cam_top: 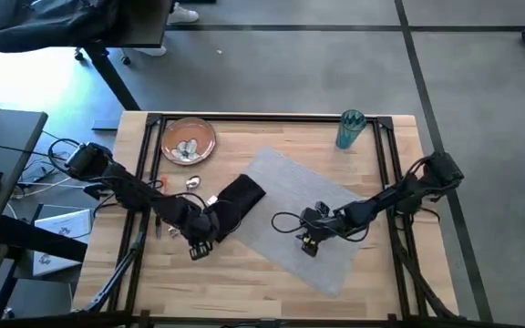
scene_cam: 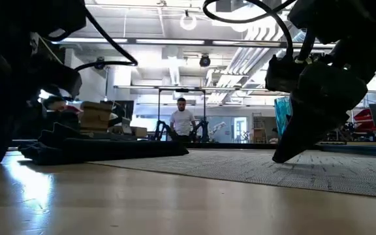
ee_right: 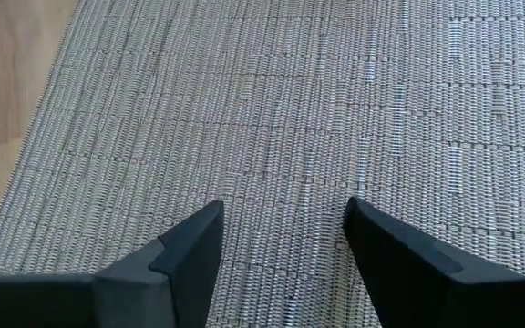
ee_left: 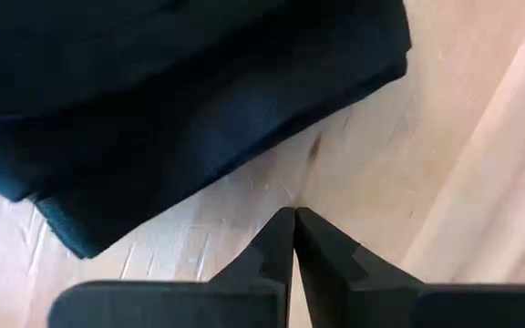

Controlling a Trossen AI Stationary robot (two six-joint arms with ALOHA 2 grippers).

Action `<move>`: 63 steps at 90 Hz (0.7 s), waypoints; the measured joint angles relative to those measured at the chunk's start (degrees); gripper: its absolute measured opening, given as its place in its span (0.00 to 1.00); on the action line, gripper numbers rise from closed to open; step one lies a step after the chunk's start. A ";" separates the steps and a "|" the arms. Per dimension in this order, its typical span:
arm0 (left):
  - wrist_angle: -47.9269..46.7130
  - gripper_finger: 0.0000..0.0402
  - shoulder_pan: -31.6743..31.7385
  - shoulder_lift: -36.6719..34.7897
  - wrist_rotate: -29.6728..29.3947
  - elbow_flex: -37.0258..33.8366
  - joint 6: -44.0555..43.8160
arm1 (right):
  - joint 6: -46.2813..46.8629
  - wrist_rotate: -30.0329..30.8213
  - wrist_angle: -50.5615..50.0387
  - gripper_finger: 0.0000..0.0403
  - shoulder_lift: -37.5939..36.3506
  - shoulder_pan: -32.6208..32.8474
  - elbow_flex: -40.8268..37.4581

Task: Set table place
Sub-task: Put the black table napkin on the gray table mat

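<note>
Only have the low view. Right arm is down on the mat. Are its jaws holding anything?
Observer: No, the right jaws are open and empty, just above the placemat.
Operator: And the left?
Observer: The left jaws are shut on nothing, over bare table right beside the napkin.
Operator: Can't see the plate. Where is it?
Observer: The plate sits off the placemat, near the table corner on the left arm's side.

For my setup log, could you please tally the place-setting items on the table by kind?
Placemat: 1
Napkin: 1
Plate: 1
Cup: 1
Spoon: 1; other cutlery cannot be told apart
Total: 5
</note>
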 joint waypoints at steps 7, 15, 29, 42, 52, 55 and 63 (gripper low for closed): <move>0.87 0.00 0.63 -0.09 -0.72 -0.05 0.30 | 0.00 0.15 -0.01 0.54 0.02 0.00 0.00; 2.18 0.00 1.20 -0.06 -1.76 -0.09 1.52 | -0.01 0.33 0.00 0.54 0.02 -0.02 0.00; 6.62 0.00 2.69 0.04 -4.36 -0.09 2.18 | 0.01 0.64 -0.01 0.54 0.02 0.00 0.00; 9.69 0.00 4.48 0.04 -4.05 -0.09 3.24 | 0.01 0.68 0.00 0.54 0.02 0.00 0.00; 10.75 0.00 5.93 0.04 -3.97 -0.09 3.84 | 0.10 0.59 0.00 0.54 0.04 0.00 0.00; 11.22 0.00 6.30 0.04 -4.22 -0.09 4.58 | 0.33 0.56 0.00 0.54 0.02 0.00 0.00; 11.58 0.00 7.39 0.04 -4.75 -0.09 5.76 | 0.49 0.48 0.00 0.54 0.02 0.00 0.00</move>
